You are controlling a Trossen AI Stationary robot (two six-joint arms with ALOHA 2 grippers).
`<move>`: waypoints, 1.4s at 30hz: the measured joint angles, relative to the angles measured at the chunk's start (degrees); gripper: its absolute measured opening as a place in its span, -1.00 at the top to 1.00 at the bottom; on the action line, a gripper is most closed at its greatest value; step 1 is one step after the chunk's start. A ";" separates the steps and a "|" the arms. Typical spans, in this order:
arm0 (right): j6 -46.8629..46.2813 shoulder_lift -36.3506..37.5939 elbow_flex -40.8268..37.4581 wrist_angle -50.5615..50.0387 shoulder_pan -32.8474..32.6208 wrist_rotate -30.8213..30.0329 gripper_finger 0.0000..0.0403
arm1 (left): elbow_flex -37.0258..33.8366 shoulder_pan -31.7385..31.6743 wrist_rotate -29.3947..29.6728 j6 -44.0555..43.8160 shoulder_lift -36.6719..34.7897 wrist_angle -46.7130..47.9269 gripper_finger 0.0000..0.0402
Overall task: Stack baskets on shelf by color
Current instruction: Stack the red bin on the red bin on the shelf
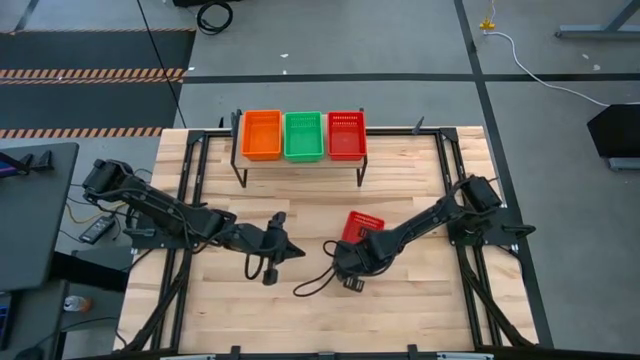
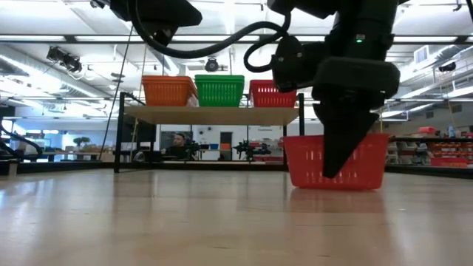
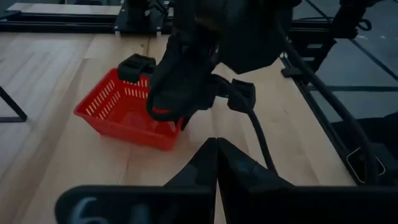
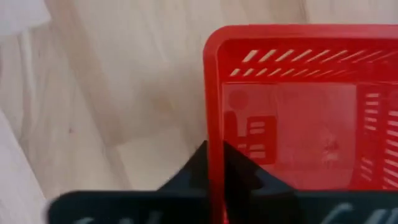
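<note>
Orange (image 1: 262, 134), green (image 1: 304, 135), red baskets (image 1: 346, 134) side by side on shelf (image 1: 300, 160), another red basket (image 1: 361, 226) on tabletop

A red basket (image 4: 298, 112) lies on the light wooden tabletop (image 4: 112, 93), filling the frame from twelve to four o'clock. At six o'clock the right gripper (image 4: 214, 163) pinches the basket's rim, one finger on each side.

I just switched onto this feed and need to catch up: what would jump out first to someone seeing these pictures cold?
The row of plastic mesh baskets on the low light-wood shelf at the table's far edge: orange basket, green basket, red basket. Next, the right gripper, jaws shut on the rim of a loose red mesh basket on the tabletop, right of centre. The left gripper waits shut nearby, left of it.
</note>
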State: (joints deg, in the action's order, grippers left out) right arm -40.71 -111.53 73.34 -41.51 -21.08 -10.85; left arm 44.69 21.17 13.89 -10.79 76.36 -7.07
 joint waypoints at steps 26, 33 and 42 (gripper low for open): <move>2.97 0.26 28.60 -38.73 -3.99 -7.80 0.96 | 3.12 -5.03 2.14 3.90 -0.26 -3.88 0.89; 5.07 0.33 38.84 -48.81 -3.12 -12.99 0.96 | 10.48 -4.90 2.95 4.03 -0.28 9.77 0.91; 17.02 0.66 46.62 -48.47 3.30 -16.61 0.96 | 13.51 -6.39 3.03 4.59 -0.28 19.80 0.88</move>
State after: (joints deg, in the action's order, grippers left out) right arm -23.69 -110.86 119.96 -89.98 -17.78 -27.46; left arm 58.19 14.78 16.93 -6.20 76.08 12.73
